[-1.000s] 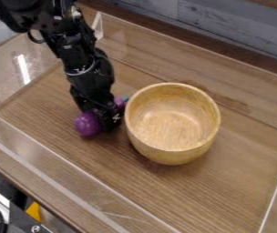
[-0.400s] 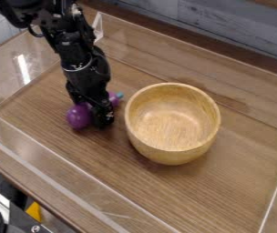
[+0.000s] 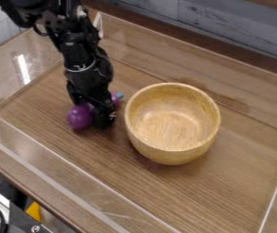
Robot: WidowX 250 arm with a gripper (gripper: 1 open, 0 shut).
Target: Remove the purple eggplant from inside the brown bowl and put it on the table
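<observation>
The purple eggplant (image 3: 77, 116) lies on the table (image 3: 166, 187), left of the brown bowl (image 3: 173, 121), which stands empty. My gripper (image 3: 92, 113) points straight down over the eggplant, its black fingers open and low at the tabletop. The eggplant's two ends show beside the fingers; the middle is hidden behind them. I cannot tell whether the fingers touch it.
Clear acrylic walls (image 3: 56, 177) run along the table's edges. A lighter wooden surface (image 3: 244, 27) lies beyond the far wall. Bare tabletop stretches in front of and to the right of the bowl.
The eggplant and the gripper have shifted slightly left, away from the bowl, since the earliest frame. Little differs since the middle frame.
</observation>
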